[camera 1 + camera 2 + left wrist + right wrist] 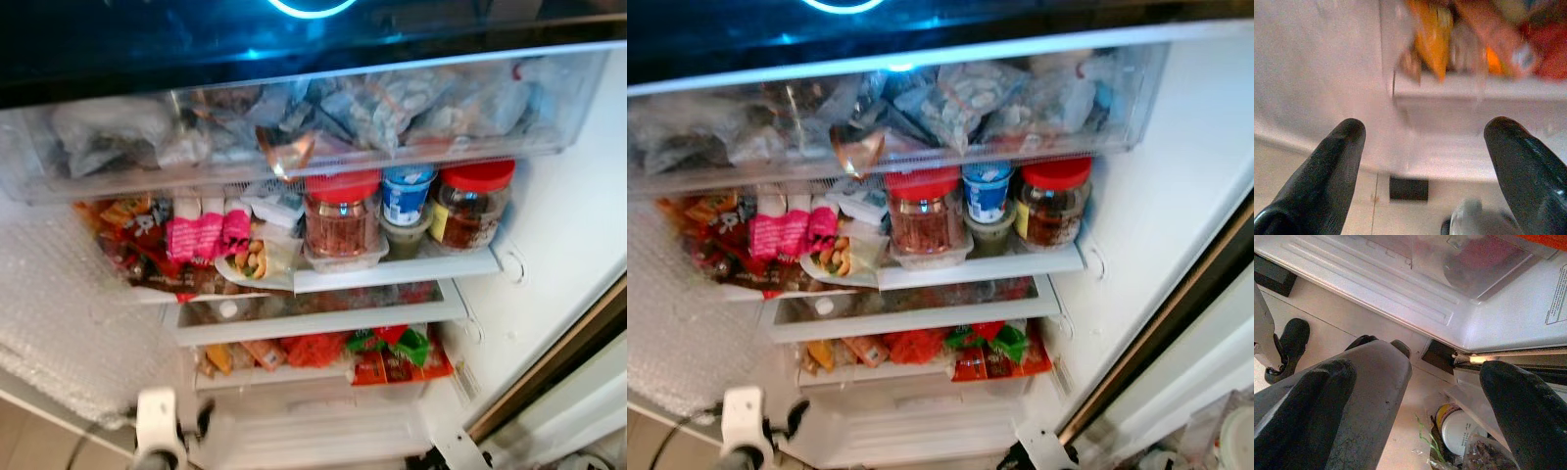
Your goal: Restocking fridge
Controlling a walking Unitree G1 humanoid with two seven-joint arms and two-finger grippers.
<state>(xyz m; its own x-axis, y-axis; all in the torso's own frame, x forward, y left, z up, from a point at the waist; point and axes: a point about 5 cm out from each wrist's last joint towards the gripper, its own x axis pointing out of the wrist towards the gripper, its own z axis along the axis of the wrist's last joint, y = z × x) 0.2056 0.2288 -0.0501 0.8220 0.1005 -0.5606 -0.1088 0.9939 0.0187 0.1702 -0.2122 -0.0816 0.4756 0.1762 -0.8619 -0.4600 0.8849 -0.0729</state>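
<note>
The fridge (549, 245) stands open before the robot, its white inner wall bare on the right and its shelves crowded; across the top runs a clear drawer (88, 176) packed with soft grey bags, which would crumple under a grip and are best left alone; below it the middle shelf (411, 269) carries, from the robot's left, a heap of crinkly snack packets with a pink packet (201, 235) among them, then a plastic tray of nuts (257, 262), all light and slippery.

To the right stand two red-lidded jars (341, 220), glass or hard clear plastic, probably heavy and rigid; take one around the body below the lid, not by the lid; between them a blue-and-white tub (406, 194) sits on a green-lidded one, a stack likely to topple if nudged; lower down a bottom shelf (323, 370) holds orange, red and green pouches, soft and easy to pinch at an edge.

Both arms hang low by the fridge's base; the left end effector (1422, 166) has its fingers spread wide and holds nothing, looking at the lowest shelf edge; the right end effector (1415, 421) is likewise spread and empty, above the floor, where a white tub (1462, 431) waits among other goods beside the fridge, a likely item to stock; it looks rigid, so grip it across its sides.
</note>
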